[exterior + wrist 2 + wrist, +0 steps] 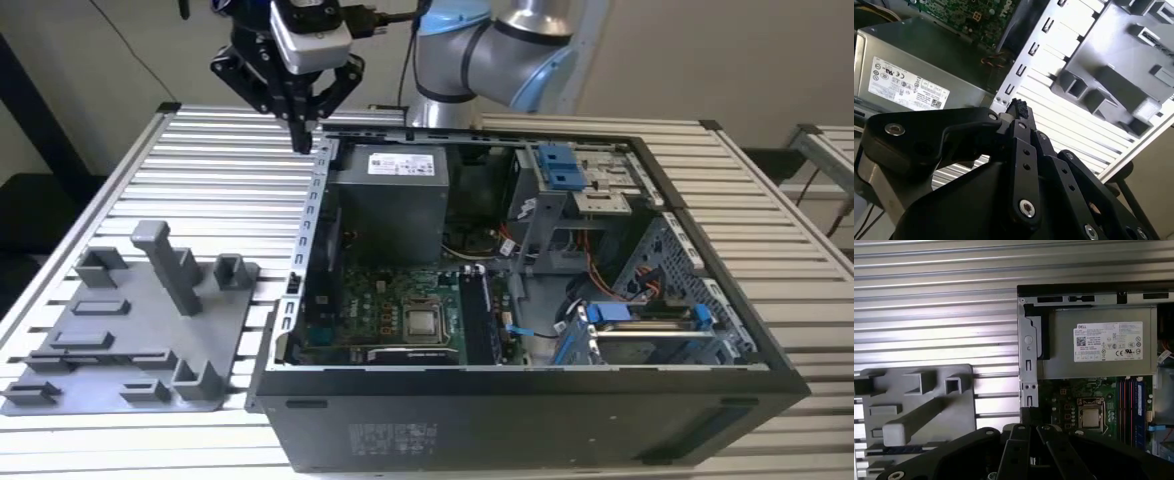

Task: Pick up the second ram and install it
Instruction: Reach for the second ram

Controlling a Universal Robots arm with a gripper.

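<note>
My gripper (pixel 306 135) hangs shut above the slatted table, just outside the far corner of the open computer case (pixel 534 410) on the exterior view's left. In the second wrist view the gripper (pixel 1016 107) has its black fingers pressed together with nothing between them. The memory slots (pixel 1128 405) lie beside the processor (pixel 1090 416) on the green board. A thin bluish strip (pixel 1140 400) stands among them; I cannot tell whether it is the second ram. The grey plastic fixture (pixel 134 340) lies left of the case in the exterior view.
A grey power supply (pixel 390 200) fills the case's far corner, close below the gripper. Blue-tabbed drive cages (pixel 561 170) and cables crowd the case on the exterior view's right. The fixture's upright posts (pixel 171 265) rise from the table. The robot arm's base (pixel 494 60) stands behind the case.
</note>
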